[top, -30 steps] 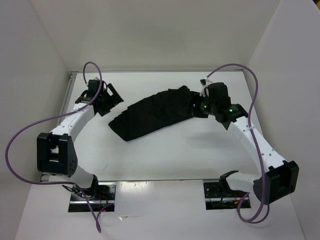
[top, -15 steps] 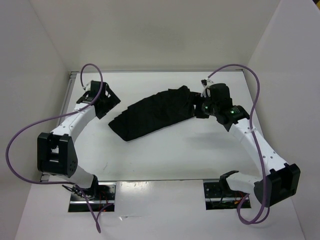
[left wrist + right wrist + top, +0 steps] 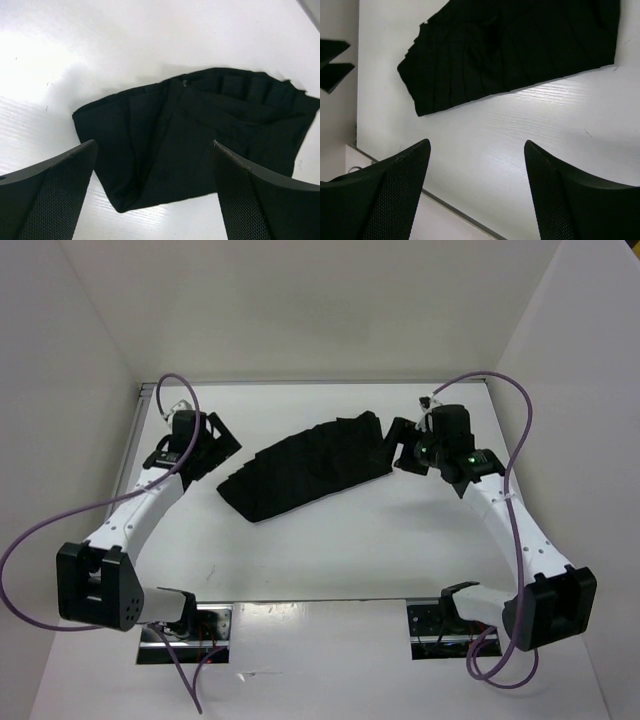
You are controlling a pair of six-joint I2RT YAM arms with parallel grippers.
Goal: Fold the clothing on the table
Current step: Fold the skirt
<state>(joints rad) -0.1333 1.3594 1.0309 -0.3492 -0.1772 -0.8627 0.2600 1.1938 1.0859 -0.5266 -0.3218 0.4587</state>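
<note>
Right gripper (image 3: pixel 399 447) backed off the clothing (image 3: pixel 305 468); both arms shifted
Black clothing lay in a slanted strip on the far middle of the white table (image 3: pixel 340 540); right gripper spread just beside its right end, left gripper (image 3: pixel 217 452) spread near its left end, both empty

I see bare worktop (image 3: pixel 350 540) along the near side of the clothing (image 3: pixel 305 465), which leaves open passage there. The left end effector (image 3: pixel 215 447) and right end effector (image 3: pixel 400 447) flank the clothing. White walls (image 3: pixel 70 390) bound both sides.
</note>
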